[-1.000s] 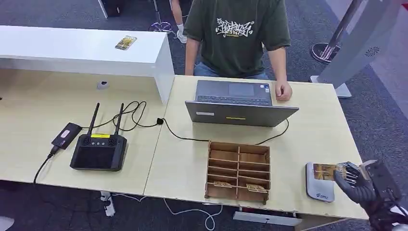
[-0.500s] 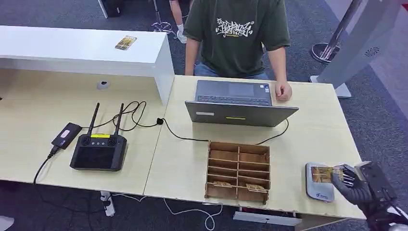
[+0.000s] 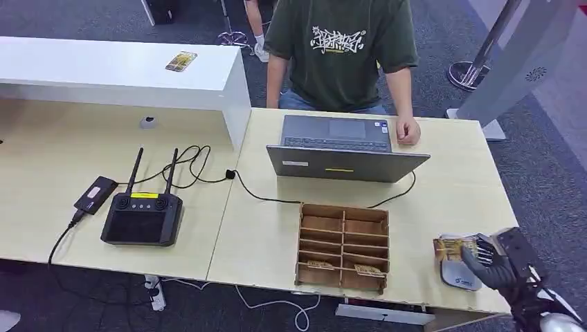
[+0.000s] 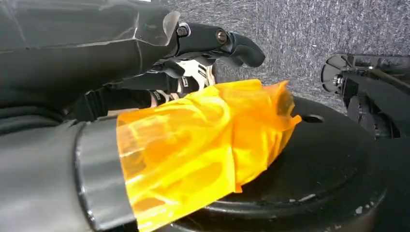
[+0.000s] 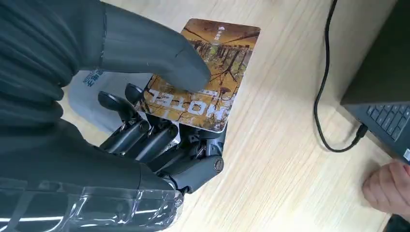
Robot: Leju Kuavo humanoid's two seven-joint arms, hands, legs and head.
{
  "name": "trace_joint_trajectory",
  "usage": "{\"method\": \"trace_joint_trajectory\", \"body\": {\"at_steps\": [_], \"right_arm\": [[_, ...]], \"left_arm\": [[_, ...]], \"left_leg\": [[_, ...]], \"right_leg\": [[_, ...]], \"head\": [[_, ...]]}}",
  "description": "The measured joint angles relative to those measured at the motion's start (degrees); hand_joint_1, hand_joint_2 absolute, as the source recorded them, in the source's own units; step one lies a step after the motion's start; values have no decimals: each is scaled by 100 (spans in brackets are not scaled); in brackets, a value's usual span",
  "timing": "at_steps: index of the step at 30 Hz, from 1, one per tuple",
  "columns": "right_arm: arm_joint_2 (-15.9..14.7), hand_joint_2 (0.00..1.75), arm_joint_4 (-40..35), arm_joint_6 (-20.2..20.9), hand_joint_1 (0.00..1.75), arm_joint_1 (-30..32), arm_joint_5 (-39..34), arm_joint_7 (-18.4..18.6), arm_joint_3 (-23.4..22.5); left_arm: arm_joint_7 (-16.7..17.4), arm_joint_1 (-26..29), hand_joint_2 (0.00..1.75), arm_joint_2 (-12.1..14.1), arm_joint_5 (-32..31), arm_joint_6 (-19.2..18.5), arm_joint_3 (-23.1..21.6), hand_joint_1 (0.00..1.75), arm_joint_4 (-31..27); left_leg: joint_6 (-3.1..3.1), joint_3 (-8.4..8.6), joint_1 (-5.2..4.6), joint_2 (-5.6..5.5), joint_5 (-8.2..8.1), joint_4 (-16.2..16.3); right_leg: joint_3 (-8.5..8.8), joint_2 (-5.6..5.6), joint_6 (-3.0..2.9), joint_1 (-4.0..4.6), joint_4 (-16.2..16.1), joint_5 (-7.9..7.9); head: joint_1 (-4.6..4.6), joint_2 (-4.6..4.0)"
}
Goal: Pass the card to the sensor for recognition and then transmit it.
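**Card held at the sensor's edge**

Card, the brown-and-gold printed hotel key card [image 3: 453, 247], sits pinched in my right hand [image 3: 493, 261], thumb on top and dark fingers [image 5: 145, 137] beneath. It hangs over the near-right corner of the pale wooden table [image 3: 457, 190], across the grey rounded sensor pad [image 3: 458, 272]. My left hand [image 4: 203, 63] hangs above dark floor, fingers extended; whether it grips anything I cannot tell.

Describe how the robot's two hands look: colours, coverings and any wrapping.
The right hand has a thick grey thumb, darker jointed fingers and a ribbed grey cover with clear film. The left hand is dark grey too, with translucent orange tape wrapped round part of it.
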Motion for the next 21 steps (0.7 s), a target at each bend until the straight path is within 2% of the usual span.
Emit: {"method": "trace_joint_trajectory", "body": {"at_steps": [5, 11, 16, 19, 21], "right_arm": [[-112, 175, -74, -24, 175, 75, -7, 94, 9], [-501, 175, -153, -17, 175, 140, -57, 328, -149], [-538, 175, -160, -17, 175, 140, -59, 345, -168], [-721, 175, -175, 15, 175, 138, -68, 400, -282], [-728, 175, -175, 44, 175, 138, -66, 411, -282]], "left_arm": [[0, 9, 0, 7, 0, -50, 0, 0, 0], [0, 20, 0, 26, 0, -70, 2, 0, 0], [0, 20, 0, 28, 0, -70, 0, 0, 0], [-2, 22, 0, 35, 0, -85, 0, 0, 0], [-2, 22, 0, 37, 0, -92, 2, 0, 0]], "left_leg": [[0, 1, 0, 0, 0, 0], [0, 0, -2, 0, 0, 0], [0, 1, -2, 0, 0, 0], [0, 1, -1, 0, 0, 0], [0, 2, -1, 0, 0, 0]], "right_leg": [[0, 1, 0, 0, 0, 0], [0, 2, 0, -1, 0, 0], [0, 2, 0, -2, 0, 0], [0, 1, 0, -1, 0, 0], [0, 2, 0, -1, 0, 0]], "head": [[-2, 0], [-2, 0], [0, 0], [0, 0], [-2, 0]]}}
